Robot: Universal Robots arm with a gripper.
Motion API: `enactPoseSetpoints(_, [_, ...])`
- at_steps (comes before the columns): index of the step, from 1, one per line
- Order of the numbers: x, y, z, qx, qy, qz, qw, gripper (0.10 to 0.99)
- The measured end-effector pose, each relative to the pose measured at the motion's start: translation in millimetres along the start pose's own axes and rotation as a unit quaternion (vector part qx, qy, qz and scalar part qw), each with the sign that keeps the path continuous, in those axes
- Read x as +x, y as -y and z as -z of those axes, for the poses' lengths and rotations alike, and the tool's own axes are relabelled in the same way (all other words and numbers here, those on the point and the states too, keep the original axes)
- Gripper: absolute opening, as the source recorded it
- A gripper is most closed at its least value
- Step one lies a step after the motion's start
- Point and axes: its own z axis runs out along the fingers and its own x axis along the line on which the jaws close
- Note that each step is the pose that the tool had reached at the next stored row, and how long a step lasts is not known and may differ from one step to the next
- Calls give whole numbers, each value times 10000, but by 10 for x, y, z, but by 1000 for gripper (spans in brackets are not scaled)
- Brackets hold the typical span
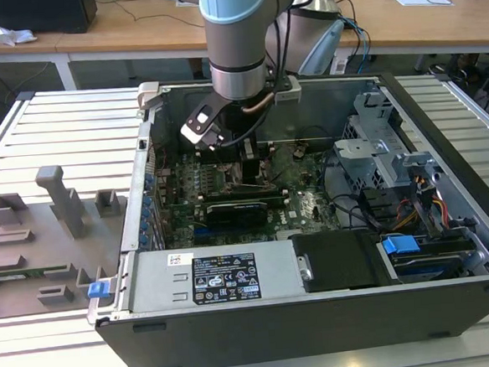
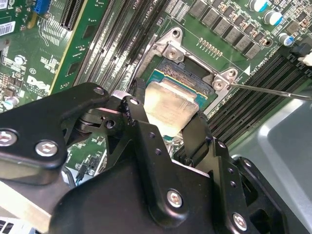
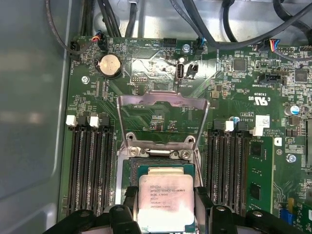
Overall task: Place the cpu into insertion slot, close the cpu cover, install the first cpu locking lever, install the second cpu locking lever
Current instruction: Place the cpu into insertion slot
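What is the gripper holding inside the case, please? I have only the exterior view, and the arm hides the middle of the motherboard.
Observer: In the first wrist view, the gripper has its fingers on two opposite edges of the cpu.
Operator: Thank you. Where is the chip relative to the socket?
Observer: In the second wrist view it lies over the insertion slot. I cannot tell whether it is fully seated.
Operator: And is the cover down?
Observer: No. In the first wrist view the cpu cover stands swung open, clear of the chip.
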Motion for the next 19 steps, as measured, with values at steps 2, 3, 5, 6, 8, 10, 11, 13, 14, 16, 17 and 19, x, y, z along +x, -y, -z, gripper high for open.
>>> enactPoseSetpoints(2, [0, 1, -9, 0, 0, 0, 10000, 545])
enactPoseSetpoints(3, [-1, 1, -11, 1, 1, 0, 10000, 545])
enactPoseSetpoints(5, [0, 2, -17, 0, 0, 0, 10000, 545])
enactPoseSetpoints(6, [0, 2, -20, 0, 0, 0, 10000, 545])
enactPoseSetpoints(8, [0, 2, -26, 0, 0, -1, 10000, 545])
enactPoseSetpoints(10, [2, 1, -38, 0, 0, -1, 10000, 545])
enactPoseSetpoints(11, [4, 1, -44, 0, 0, 1, 10000, 545])
enactPoseSetpoints(13, [8, 3, -56, 0, 0, -3, 10000, 545])
enactPoseSetpoints(14, [12, 3, -63, 0, 4, -36, 10000, 545])
enactPoseSetpoints(16, [27, 4, -76, -2, 11, -124, 9999, 545])
enactPoseSetpoints(17, [36, 3, -80, -2, 11, -131, 9999, 545])
enactPoseSetpoints(19, [47, 4, -89, -3, 11, -131, 9999, 545])
